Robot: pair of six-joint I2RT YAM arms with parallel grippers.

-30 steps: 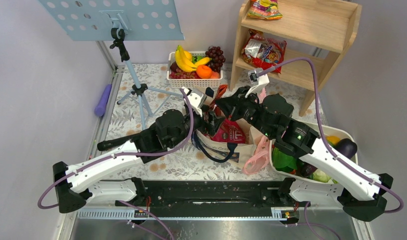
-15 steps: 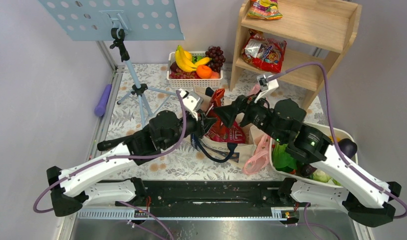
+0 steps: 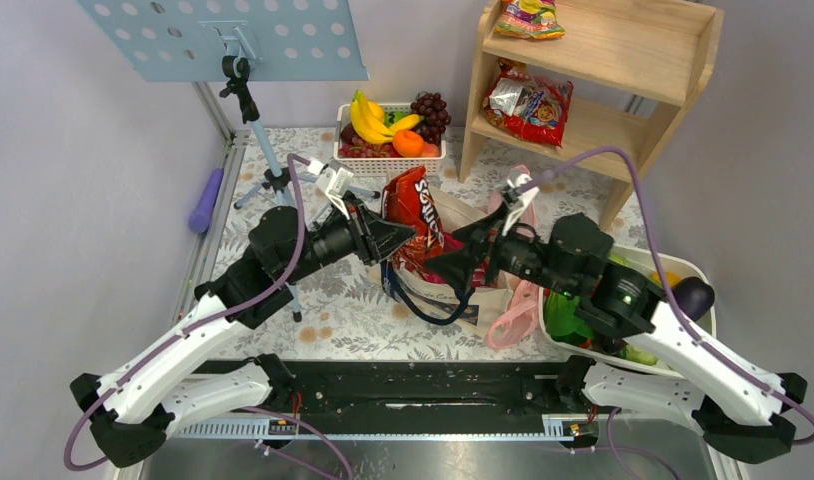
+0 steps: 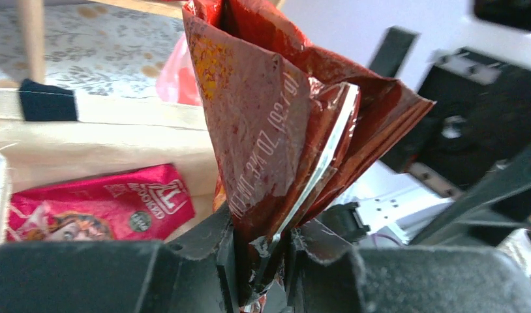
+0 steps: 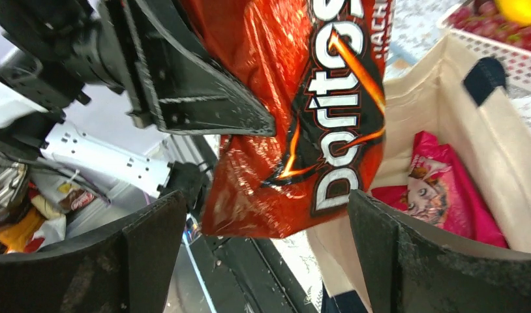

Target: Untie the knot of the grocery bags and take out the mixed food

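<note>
**While the left claw (image 4: 263,261) pinched a red Doritos bag (image 3: 413,212), the right claw (image 5: 266,195) gaped**

Where the table (image 3: 333,305) lay nearest the arms, a pink grocery bag (image 3: 513,312) hung against a beige canvas tote (image 3: 488,298); its knot could not be made out. Above the tote, the left claw was clamped on one crimped end of the Doritos bag. The right claw stood wide apart, one finger either side of that bag, not closed on it. A magenta snack packet (image 5: 445,189) lay inside the tote. Farther back sat a fruit basket (image 3: 388,158) and a wooden shelf (image 3: 623,60).
</note>
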